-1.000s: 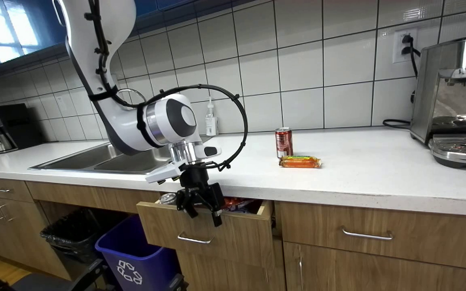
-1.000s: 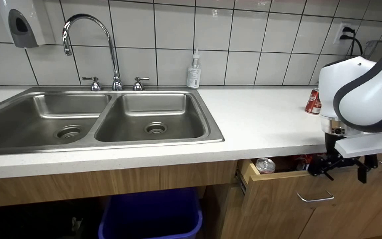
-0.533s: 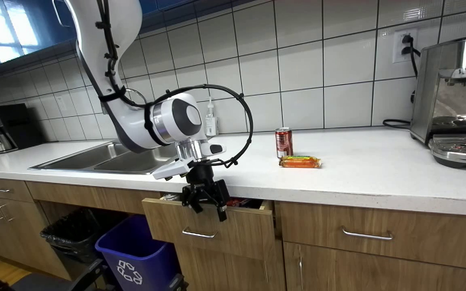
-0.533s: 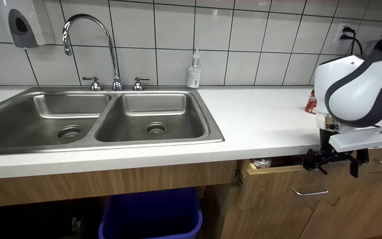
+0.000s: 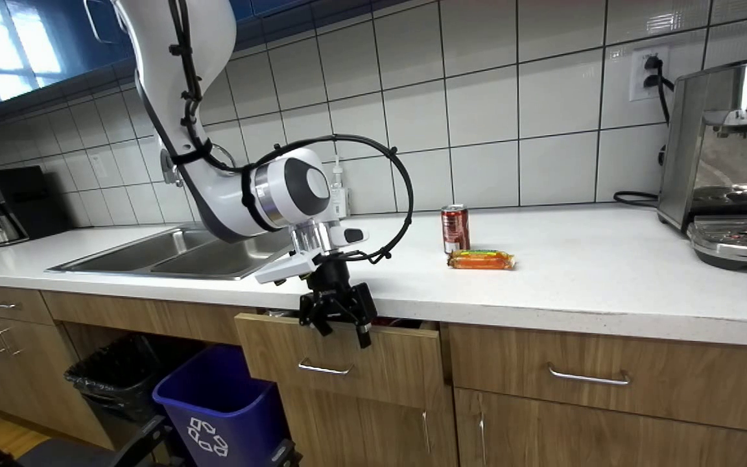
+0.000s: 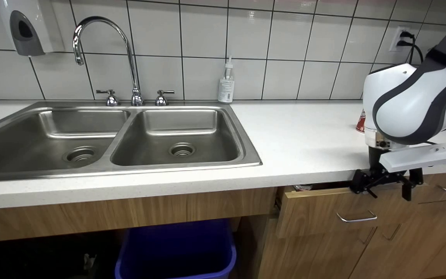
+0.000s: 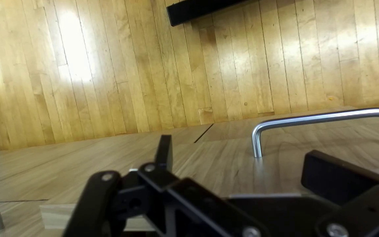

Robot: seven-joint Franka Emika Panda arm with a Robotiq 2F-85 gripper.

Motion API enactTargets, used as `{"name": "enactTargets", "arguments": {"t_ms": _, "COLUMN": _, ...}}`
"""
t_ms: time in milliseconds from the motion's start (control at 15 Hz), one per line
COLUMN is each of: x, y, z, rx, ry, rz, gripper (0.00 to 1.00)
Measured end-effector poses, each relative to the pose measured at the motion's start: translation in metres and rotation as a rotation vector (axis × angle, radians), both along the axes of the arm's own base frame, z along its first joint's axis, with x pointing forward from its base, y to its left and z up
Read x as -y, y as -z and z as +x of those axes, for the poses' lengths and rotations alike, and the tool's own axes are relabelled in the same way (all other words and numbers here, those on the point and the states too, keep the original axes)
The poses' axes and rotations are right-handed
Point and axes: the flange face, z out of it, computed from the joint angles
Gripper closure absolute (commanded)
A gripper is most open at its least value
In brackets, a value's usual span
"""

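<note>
Black hand [image 5: 345, 333], spread wide, at top edge of wooden drawer [image 5: 383, 376], contact unclear

- The wall [image 6: 203, 35] was covered with pale, glossy tiles [image 5: 561, 97], and dark lines [image 6: 182, 57] ran between them.
- A white counter [image 5: 574, 279] stretched along this wall, with a double steel sink [image 6: 249, 150] set into it.
- Below were cupboards [image 5: 43, 376] of brown wood; above hung blue cabinets [image 5: 82, 52], on which bright light [image 5: 33, 39] was reflected.
- The floor [image 7: 235, 72] had yellowish wooden planks [image 7: 137, 65], and in some places it shone with white light [image 7: 74, 46].
</note>
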Motion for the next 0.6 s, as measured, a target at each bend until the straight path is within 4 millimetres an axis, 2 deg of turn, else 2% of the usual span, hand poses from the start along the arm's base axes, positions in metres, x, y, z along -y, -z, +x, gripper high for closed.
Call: {"name": "enactTargets", "arguments": {"t_ms": 600, "x": 0.0027, "y": 0.0000, "z": 0.0031, "rx": -0.007, "ry": -0.019, "rz": 0.002, "gripper": 0.00}}
